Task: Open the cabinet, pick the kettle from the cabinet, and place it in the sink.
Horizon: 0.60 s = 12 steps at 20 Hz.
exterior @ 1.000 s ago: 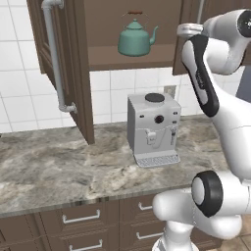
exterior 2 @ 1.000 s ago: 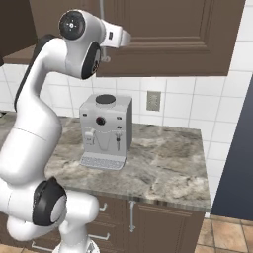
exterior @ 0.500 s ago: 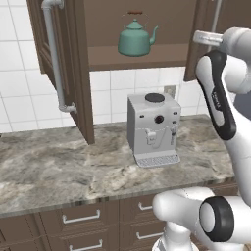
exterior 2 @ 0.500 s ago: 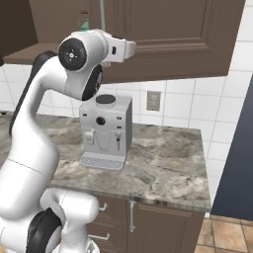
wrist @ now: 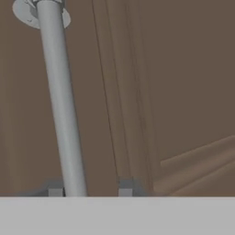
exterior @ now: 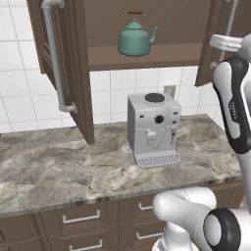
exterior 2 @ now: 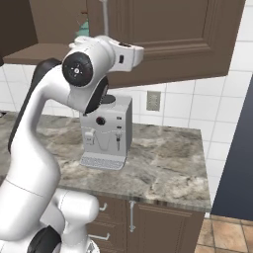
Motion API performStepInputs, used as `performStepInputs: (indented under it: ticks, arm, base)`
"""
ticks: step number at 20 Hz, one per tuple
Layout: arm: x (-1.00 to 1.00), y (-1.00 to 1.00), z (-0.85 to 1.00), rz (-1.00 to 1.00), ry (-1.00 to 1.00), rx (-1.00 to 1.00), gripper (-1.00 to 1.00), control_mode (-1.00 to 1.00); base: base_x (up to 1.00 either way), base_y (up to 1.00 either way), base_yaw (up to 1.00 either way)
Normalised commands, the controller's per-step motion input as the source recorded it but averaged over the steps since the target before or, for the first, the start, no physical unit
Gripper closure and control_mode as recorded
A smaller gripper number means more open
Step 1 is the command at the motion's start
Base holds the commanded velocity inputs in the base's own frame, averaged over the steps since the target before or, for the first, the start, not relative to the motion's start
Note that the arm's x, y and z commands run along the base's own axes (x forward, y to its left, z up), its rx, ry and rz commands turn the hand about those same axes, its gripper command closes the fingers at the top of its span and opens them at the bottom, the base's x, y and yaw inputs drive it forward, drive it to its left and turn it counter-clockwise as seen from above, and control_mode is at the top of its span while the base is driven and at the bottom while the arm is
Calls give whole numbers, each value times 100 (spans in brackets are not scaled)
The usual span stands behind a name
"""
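My claw [wrist: 90,192] sits at the right-hand door of the cabinet [exterior: 73,63], with its two finger tips [wrist: 55,192] rising at the bottom of the hand view. The door's silver bar handle [wrist: 59,105] runs between them, close against one tip and clear of the other. The tips stand apart and do not clamp the bar, so the claw is open around it.

In the left base view, both cabinet doors stand swung outward. The kettle [exterior: 136,40] stands upright on the cabinet shelf [exterior: 147,55], spout pointing right, well apart from my arm [exterior: 234,112]. My arm rises at the right edge of that view, up toward the right door [exterior: 215,44].

A grey coffee machine [exterior: 153,128] stands on the marbled table [exterior: 59,166], below the shelf. In the right base view, my arm [exterior 2: 84,74] partly covers the machine.
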Motion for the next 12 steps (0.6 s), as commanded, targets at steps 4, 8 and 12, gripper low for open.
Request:
performStepInputs:
  ticks: [4,8,12]
  arm:
    - [-48,-59,11,0,0,0,100,-100]
    - [-45,-56,8,0,1,0,100,-100]
    - [-44,-55,5,0,2,0,100,-100]
  base:
    - [0,0,0]
    - [0,0,0]
    - [0,0,0]
